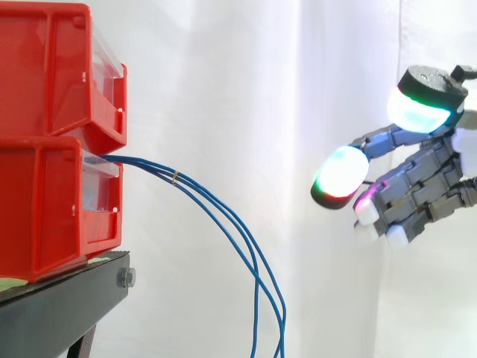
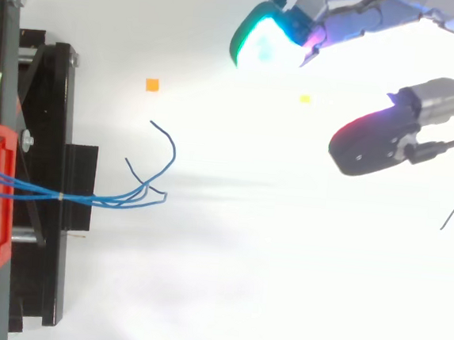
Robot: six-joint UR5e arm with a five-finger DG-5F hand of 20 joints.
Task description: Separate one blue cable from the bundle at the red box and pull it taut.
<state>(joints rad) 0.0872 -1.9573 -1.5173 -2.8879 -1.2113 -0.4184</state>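
1. The blue cables (image 2: 97,200) are coming out of the front of the lower red box (image 1: 45,216), just under the upper red box (image 1: 45,74). Both boxes are sitting on the black stand (image 1: 67,298).
2. A small yellowish tie (image 1: 175,177) is binding the strands together near the box. Beyond it they are fanning apart and drooping in a long curve below the level of the stand. From above, their free ends (image 2: 165,145) are curling away from one another.
3. The hand (image 1: 421,190) is hanging in the air to the right, well apart from the cables. Its fingers are spread and relaxed, holding nothing, and a glowing fingertip (image 1: 340,173) is pointing towards the bundle.
4. The cables are looking thin, light and limp, though springy enough to be holding their curls. The smooth sheath is likely to be slipping between thick pads, so a firm pinch between thumb and one finger is seeming the safest hold.
5. The best place for taking hold is looking to be past the tie, on the outermost strand where gaps are opening between the strands. Nearer the tie they are lying too close together for picking out one alone.
6. Pulling straight away from the box should be drawing the strand taut. A hard tug is risking dragging its neighbours along through the tie.
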